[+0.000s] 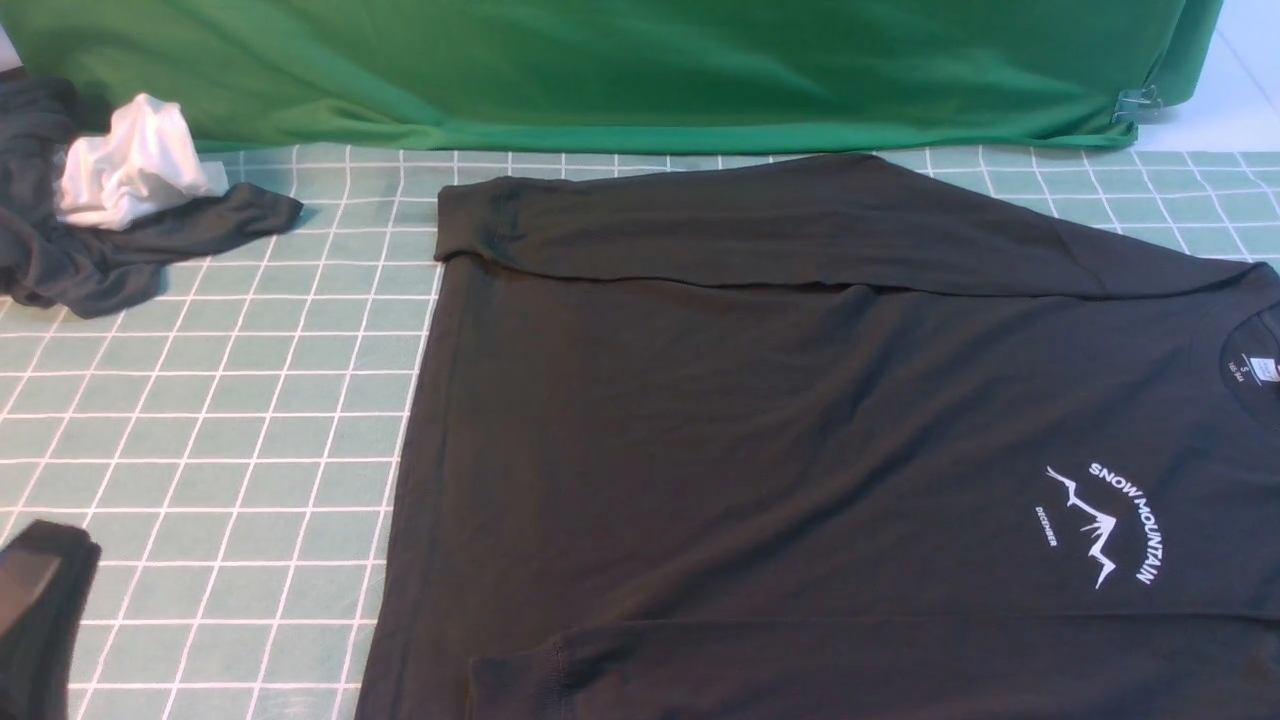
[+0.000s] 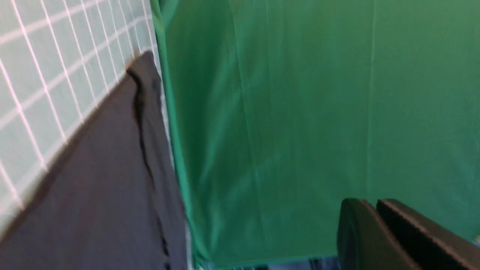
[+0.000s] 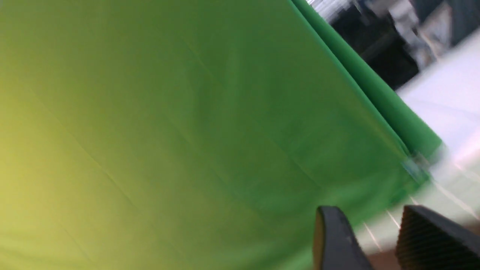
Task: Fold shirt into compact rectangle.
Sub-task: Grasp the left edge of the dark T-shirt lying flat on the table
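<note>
The shirt [image 1: 800, 430] is shown laid flat on the checked mat [image 1: 220, 430], filling the centre and right of the front view, with the round neck [image 1: 1255, 360] at the right edge and the hem [image 1: 415, 500] toward the left. One sleeve [image 1: 750, 225] is laid across the upper part of the body and the other sleeve [image 1: 800, 670] across the lower edge of the frame, so the sleeve folds are judged complete and the lengthwise fold of the body is taken as the step in hand. For that move the two hem corners would need to be pinched through all layers, lifted together and carried toward the neck without the sleeves being dragged out. Only the left gripper is seen in the front view, at the lower left edge. In the left wrist view the left gripper [image 2: 371, 204] is held clear of the cloth with its fingers pressed together on nothing; in the right wrist view the right gripper [image 3: 375, 225] is raised before the green backdrop [image 1: 600, 70] with its fingers parted and empty. The fabric is a soft, matte black knit, faintly creased, with ribbed cuffs and a white mountain print [image 1: 1110, 525] at the lower right. A crumpled dark garment [image 1: 120, 260] bearing a white cloth [image 1: 130, 165] lies at the upper left.
</note>
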